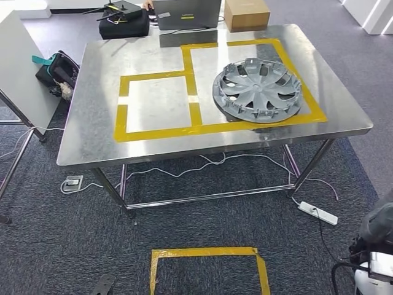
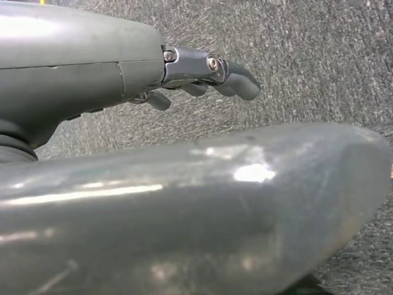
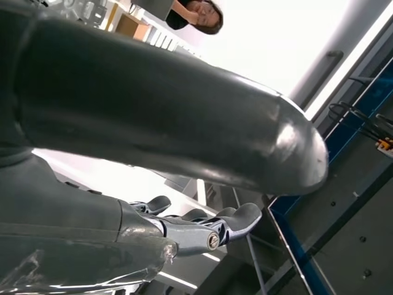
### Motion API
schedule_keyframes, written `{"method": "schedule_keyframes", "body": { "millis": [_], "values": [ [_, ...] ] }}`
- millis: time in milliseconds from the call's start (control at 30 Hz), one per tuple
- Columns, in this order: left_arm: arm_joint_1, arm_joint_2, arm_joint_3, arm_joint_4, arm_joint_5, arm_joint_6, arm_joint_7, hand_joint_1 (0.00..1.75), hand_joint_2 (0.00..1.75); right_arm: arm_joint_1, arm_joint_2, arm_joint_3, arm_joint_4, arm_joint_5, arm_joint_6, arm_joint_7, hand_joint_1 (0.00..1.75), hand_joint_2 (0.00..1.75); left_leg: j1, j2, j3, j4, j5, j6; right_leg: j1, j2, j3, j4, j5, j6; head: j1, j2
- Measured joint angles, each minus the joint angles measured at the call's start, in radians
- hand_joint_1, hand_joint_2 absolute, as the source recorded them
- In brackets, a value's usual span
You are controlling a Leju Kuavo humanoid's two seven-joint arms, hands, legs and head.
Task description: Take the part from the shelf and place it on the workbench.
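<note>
step: part (image 1: 258,90) lies on table (image 1: 93,132), placing looks done | left robot hand (image 2: 204,77) and right robot hand (image 3: 204,224) apart, seemingly empty | next: nothing, or return to shelf

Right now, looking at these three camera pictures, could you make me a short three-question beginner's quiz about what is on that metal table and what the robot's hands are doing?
1. True or false: the grey wheel cover lies inside the smaller yellow-taped square on the workbench.
2. Multiple choice: what is the left hand holding? A) the wheel cover B) a cable C) nothing
3. Fill in: at the far edge of the workbench, next to the laptop, stands a brown ____.

Key
1. False: it lies in the larger taped square, its near edge over the tape.
2. C: its fingers hang over grey carpet; the right hand holds nothing either.
3. Cardboard box.
</note>
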Motion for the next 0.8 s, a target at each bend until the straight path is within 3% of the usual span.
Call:
{"method": "schedule_keyframes", "body": {
  "millis": [67, 100, 233, 300, 367, 400, 433, 467, 500, 567, 600, 633, 700, 767, 800],
  "values": [
    [-0.002, -0.001, 0.000, 0.000, -0.001, 0.000, -0.001, 0.00, 0.00, 0.000, 0.000, -0.001, 0.000, -0.002, 0.000, 0.001, 0.00, 0.00, 0.002, -0.003, 0.078, -0.131, 0.034, 0.003, 0.002, 0.002, -0.008, 0.007, 0.002, 0.009, -0.001, 0.000],
    [-0.002, -0.001, 0.000, 0.000, -0.003, 0.000, -0.002, 0.00, 0.00, 0.001, 0.000, -0.002, -0.001, -0.004, 0.000, 0.001, 0.00, 0.00, 0.002, -0.005, 0.096, -0.164, 0.038, 0.008, 0.004, 0.004, -0.012, 0.010, 0.004, 0.014, -0.001, 0.000],
    [0.000, -0.001, 0.000, 0.000, -0.007, -0.001, -0.004, 0.00, 0.00, 0.006, 0.000, -0.005, -0.001, -0.010, 0.002, 0.001, 0.00, 0.00, 0.000, 0.005, 0.094, -0.175, 0.042, 0.039, 0.002, 0.012, -0.030, 0.023, 0.000, 0.035, 0.001, 0.000],
    [-0.001, 0.000, 0.000, 0.000, -0.008, 0.000, -0.004, 0.00, 0.00, 0.010, 0.000, -0.008, -0.001, -0.012, 0.004, 0.001, 0.00, 0.00, 0.002, 0.017, 0.091, -0.178, 0.047, 0.051, 0.000, 0.011, -0.070, 0.111, -0.054, 0.043, 0.005, 0.000],
    [0.000, -0.001, 0.000, 0.000, -0.009, 0.000, -0.004, 0.00, 0.00, 0.014, 0.000, -0.010, -0.001, -0.012, 0.005, 0.002, 0.00, 0.00, 0.000, 0.029, 0.086, -0.177, 0.049, 0.056, 0.000, 0.010, -0.132, 0.251, -0.122, 0.048, 0.007, 0.000],
    [0.000, -0.001, 0.000, 0.000, -0.009, 0.000, -0.004, 0.00, 0.00, 0.017, 0.000, -0.010, -0.001, -0.012, 0.005, 0.002, 0.00, 0.00, -0.001, 0.036, 0.084, -0.177, 0.050, 0.058, 0.000, 0.010, -0.151, 0.298, -0.138, 0.049, 0.007, 0.000],
    [0.001, -0.001, 0.000, 0.000, -0.010, 0.000, -0.004, 0.00, 0.00, 0.019, 0.000, -0.011, -0.001, -0.012, 0.006, 0.002, 0.00, 0.00, -0.001, 0.044, 0.083, -0.177, 0.050, 0.058, 0.000, 0.009, -0.151, 0.307, -0.134, 0.049, 0.007, 0.000],
    [0.001, -0.001, 0.000, 0.000, -0.012, 0.000, -0.004, 0.00, 0.00, 0.021, 0.000, -0.013, -0.001, -0.012, 0.006, 0.002, 0.00, 0.00, -0.002, 0.052, 0.083, -0.177, 0.050, 0.058, 0.000, 0.006, -0.130, 0.273, -0.111, 0.048, 0.007, 0.000],
    [0.000, -0.002, -0.001, 0.000, -0.014, 0.000, -0.005, 0.00, 0.00, 0.022, 0.000, -0.015, -0.001, -0.012, 0.006, 0.001, 0.00, 0.00, -0.002, 0.060, 0.085, -0.177, 0.050, 0.058, 0.000, -0.005, -0.091, 0.205, -0.077, 0.047, 0.007, 0.000],
    [0.000, -0.003, -0.001, 0.000, -0.020, 0.001, -0.005, 0.00, 0.00, 0.022, 0.000, -0.019, -0.001, -0.013, 0.006, 0.001, 0.00, 0.00, -0.006, 0.073, 0.087, -0.175, 0.049, 0.053, 0.004, -0.046, -0.015, 0.064, -0.030, 0.042, 0.007, 0.000],
    [0.000, -0.003, -0.002, 0.000, -0.023, 0.001, -0.005, 0.00, 0.00, 0.023, 0.000, -0.020, -0.001, -0.013, 0.006, 0.001, 0.00, 0.00, -0.009, 0.079, 0.088, -0.174, 0.049, 0.049, 0.006, -0.059, 0.005, 0.025, -0.021, 0.038, 0.007, 0.000],
    [0.001, -0.002, -0.002, 0.000, -0.025, 0.001, -0.005, 0.00, 0.00, 0.025, 0.000, -0.021, -0.001, -0.013, 0.006, 0.001, 0.00, 0.00, -0.012, 0.086, 0.088, -0.173, 0.049, 0.044, 0.009, -0.062, 0.009, 0.013, -0.021, 0.034, 0.006, 0.000],
    [0.001, -0.002, -0.002, 0.000, -0.028, 0.002, -0.004, 0.00, 0.00, 0.033, 0.000, -0.025, -0.004, -0.013, 0.005, 0.000, 0.00, 0.00, -0.012, 0.101, 0.087, -0.172, 0.048, 0.035, 0.008, -0.038, 0.004, 0.014, -0.015, 0.021, 0.006, 0.000],
    [0.000, -0.001, -0.002, 0.000, -0.029, 0.003, -0.004, 0.00, 0.00, 0.041, 0.000, -0.028, -0.010, -0.012, 0.005, -0.003, 0.00, 0.00, -0.009, 0.081, 0.075, -0.142, 0.021, 0.024, 0.003, -0.017, -0.001, 0.012, -0.008, 0.008, 0.005, 0.000],
    [0.000, -0.001, -0.002, 0.000, -0.030, 0.004, -0.004, 0.00, 0.00, 0.043, 0.000, -0.028, -0.013, -0.012, 0.005, -0.004, 0.00, 0.00, -0.008, 0.061, 0.055, -0.097, -0.008, 0.018, 0.000, -0.007, -0.002, 0.011, -0.004, 0.002, 0.004, 0.000]
  ]
}}
